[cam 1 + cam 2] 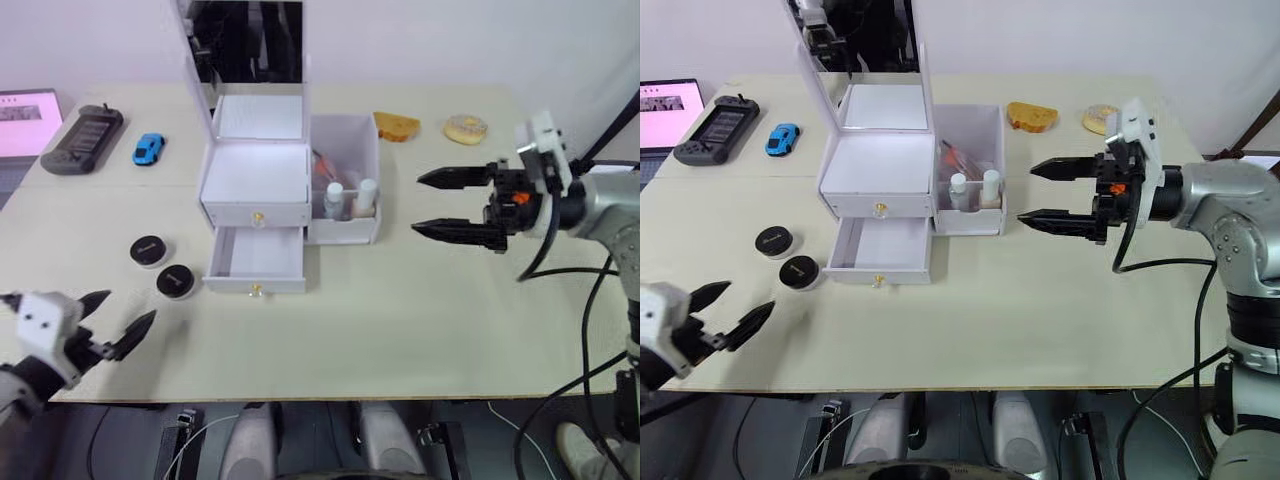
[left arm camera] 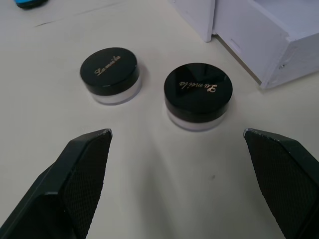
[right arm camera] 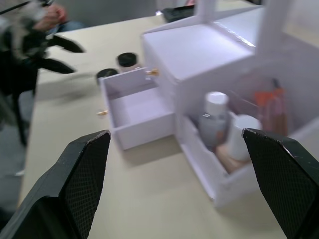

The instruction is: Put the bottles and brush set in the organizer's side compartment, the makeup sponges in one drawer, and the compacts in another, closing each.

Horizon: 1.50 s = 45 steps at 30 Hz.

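The left hand hangs over the near left corner of the desk, its fingers spread wide and holding nothing. From its wrist view it faces the two compacts, which sit on the bare desk just to the left of the organizer, close together but apart. Neither is in a drawer, so that part of the job looks not yet done.

The organizer stands toward the middle of the desk with its mirror lid up. Its upper drawer is pushed in. I see no pink sponges anywhere on the desk, so my guess is they are shut inside it, though I cannot confirm that. The lower drawer is pulled out and looks empty, probably waiting for the compacts.

On the organizer's right end, the side compartment already holds the bottles, standing upright side by side, with the brush set behind them showing orange-pink.

To the right of the organizer, the right hand hovers above the desk, wide open and empty, pointing at the side compartment.

What seems left: both compacts into the open drawer, then closing it.
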Available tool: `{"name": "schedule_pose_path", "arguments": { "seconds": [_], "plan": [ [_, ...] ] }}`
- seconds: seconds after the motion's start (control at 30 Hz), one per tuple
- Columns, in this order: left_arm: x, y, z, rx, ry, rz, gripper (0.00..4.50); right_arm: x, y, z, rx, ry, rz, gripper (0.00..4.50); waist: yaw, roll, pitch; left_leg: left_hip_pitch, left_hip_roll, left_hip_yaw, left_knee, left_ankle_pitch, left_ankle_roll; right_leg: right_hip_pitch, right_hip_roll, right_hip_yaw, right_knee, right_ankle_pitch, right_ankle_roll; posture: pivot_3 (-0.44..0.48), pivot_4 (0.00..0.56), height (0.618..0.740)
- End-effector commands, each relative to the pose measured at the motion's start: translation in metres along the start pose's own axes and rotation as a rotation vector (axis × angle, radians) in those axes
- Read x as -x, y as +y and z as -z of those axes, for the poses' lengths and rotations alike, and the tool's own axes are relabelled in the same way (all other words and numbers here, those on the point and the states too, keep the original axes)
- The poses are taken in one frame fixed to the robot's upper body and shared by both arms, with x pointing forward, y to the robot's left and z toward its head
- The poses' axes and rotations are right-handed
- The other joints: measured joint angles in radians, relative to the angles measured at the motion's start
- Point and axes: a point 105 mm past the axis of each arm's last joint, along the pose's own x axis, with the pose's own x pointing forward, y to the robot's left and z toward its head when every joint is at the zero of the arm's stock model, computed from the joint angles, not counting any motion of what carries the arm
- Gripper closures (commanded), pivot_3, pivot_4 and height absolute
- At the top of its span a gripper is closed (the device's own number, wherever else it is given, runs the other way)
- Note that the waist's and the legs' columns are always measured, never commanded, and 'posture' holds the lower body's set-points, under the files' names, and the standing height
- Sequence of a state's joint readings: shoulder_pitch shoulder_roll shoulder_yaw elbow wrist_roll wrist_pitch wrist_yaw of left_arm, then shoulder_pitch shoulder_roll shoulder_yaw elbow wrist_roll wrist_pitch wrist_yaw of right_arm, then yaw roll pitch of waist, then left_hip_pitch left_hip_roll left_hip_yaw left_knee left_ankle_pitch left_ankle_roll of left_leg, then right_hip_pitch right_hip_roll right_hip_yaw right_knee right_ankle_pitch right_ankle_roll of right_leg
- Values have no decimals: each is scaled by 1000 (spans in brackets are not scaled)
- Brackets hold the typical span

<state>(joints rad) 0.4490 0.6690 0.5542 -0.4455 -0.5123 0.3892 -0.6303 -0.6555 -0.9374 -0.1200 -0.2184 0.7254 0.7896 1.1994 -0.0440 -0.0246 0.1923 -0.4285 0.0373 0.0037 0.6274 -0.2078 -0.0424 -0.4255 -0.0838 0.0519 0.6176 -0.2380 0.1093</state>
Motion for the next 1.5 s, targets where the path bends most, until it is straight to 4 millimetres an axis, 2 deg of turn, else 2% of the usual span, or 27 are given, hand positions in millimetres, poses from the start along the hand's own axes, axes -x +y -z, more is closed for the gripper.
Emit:
{"name": "schedule_pose_path", "arguments": {
  "seconds": [0.03,0.23,0.57,0.77,0.93,0.97,1.0,1.07,1.13,1.2,1.33,1.5],
  "plan": [
    [-11,-9,-6,-12,15,3,26,-1,20,-19,28,26,-92,0,0,0,0,0,0,0,0,0,0,0,0,0,0,0,0,0,150,738],
    [-30,-14,-6,10,31,-10,26,-5,34,-30,45,57,-166,0,1,0,0,0,1,-1,2,0,0,0,2,0,1,0,0,0,150,738],
    [-56,-12,3,51,67,-45,26,-6,28,-32,78,89,-143,0,2,0,0,0,1,-1,2,0,0,0,2,0,2,0,0,0,150,738],
    [-70,-15,1,94,51,-44,26,-7,25,-33,85,86,-127,0,3,-1,0,0,1,-1,3,0,0,1,3,0,3,0,0,0,150,738],
    [-74,-15,4,98,67,-43,26,-9,22,-33,89,90,-118,0,3,-1,0,0,1,-1,3,0,0,1,3,0,3,0,0,0,150,738],
    [-73,-15,4,93,73,-43,537,-9,22,-34,89,90,-115,0,3,-1,0,0,1,-1,3,0,0,1,3,0,4,0,1,0,150,738],
    [-73,-16,4,91,75,-43,756,-9,21,-34,90,90,-113,0,3,-1,0,0,1,-2,3,0,0,0,3,0,4,0,1,0,150,738],
    [-72,-15,3,90,73,-47,1818,-9,21,-34,91,89,-111,0,3,-1,0,1,1,-2,3,0,0,0,3,0,5,0,1,0,150,738],
    [-69,-13,1,90,67,-58,1839,-9,21,-35,92,85,-109,0,2,-1,0,1,1,-2,3,0,0,0,3,0,5,0,1,0,150,738],
    [-64,-11,-5,89,44,-72,1839,-10,20,-35,92,83,-109,0,0,-1,0,1,1,-2,3,0,0,0,3,0,5,0,1,0,150,738],
    [-52,-2,-38,133,-138,-101,1839,-10,19,-35,94,80,-109,0,3,-1,0,1,2,-2,3,0,0,0,3,0,6,0,1,0,150,738],
    [-43,-13,-73,93,-283,-7,1839,-13,18,-35,96,71,-114,0,6,-1,0,1,2,-2,4,0,0,0,3,0,6,0,1,0,150,738]
  ]
}}
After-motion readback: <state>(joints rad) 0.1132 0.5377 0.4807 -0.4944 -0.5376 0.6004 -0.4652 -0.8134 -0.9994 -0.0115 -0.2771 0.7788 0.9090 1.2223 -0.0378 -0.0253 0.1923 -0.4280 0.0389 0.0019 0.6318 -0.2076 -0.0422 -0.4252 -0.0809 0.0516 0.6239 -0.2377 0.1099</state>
